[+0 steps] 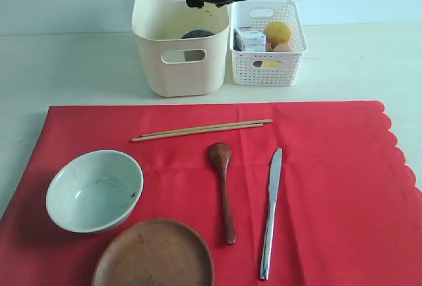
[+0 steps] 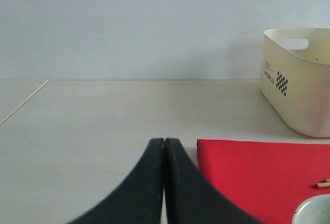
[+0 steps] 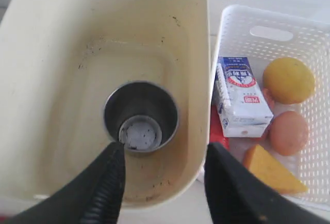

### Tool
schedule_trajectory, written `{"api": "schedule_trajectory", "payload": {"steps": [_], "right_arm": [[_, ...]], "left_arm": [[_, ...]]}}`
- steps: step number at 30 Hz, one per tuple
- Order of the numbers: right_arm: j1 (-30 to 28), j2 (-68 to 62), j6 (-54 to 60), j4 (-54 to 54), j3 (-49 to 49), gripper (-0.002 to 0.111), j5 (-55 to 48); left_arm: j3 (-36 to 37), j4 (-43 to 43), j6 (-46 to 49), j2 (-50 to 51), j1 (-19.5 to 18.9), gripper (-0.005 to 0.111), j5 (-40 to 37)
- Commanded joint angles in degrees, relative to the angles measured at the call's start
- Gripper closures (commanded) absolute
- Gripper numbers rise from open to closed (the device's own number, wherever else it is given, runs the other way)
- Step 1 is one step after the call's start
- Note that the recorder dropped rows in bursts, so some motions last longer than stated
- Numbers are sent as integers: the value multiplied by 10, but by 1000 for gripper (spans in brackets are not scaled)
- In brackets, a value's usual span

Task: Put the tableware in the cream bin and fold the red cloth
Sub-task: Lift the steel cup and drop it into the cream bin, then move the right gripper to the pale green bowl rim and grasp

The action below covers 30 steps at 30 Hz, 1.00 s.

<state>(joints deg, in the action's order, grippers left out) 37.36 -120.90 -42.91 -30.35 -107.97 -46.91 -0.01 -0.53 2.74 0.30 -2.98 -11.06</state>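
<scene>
Already upright inside the cream bin (image 1: 179, 68): the steel cup (image 3: 141, 115)
Exterior view: bowl (image 1: 94, 190), plate (image 1: 155, 254), spoon (image 1: 224, 187), chopsticks (image 1: 201, 130) and knife (image 1: 270, 213) lie on the flat red cloth (image 1: 330, 167), the bin behind it. Left wrist view: left gripper (image 2: 164, 146) pressed closed, empty, over the table (image 2: 93, 115) beside the cloth's corner. Right wrist view: right gripper (image 3: 165, 154) half open, empty, over the cup
</scene>
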Motion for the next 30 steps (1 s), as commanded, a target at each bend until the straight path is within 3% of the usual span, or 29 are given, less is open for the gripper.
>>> {"api": "schedule_trajectory", "payload": {"steps": [1,5,6,14,30], "right_arm": [[0,40,129,98,-4,83,-44],[0,68,188,174,-4,107,-79],[0,75,199,194,-4,108,-85],[30,125,209,223,-3,108,-106],[199,99,192,201,-3,108,-134]], "left_arm": [[0,-6,1,-3,4,104,0],[0,-6,1,-3,4,104,0],[0,-6,1,-3,4,104,0],[0,-6,1,-3,4,104,0],[0,-6,1,-3,4,104,0]]}}
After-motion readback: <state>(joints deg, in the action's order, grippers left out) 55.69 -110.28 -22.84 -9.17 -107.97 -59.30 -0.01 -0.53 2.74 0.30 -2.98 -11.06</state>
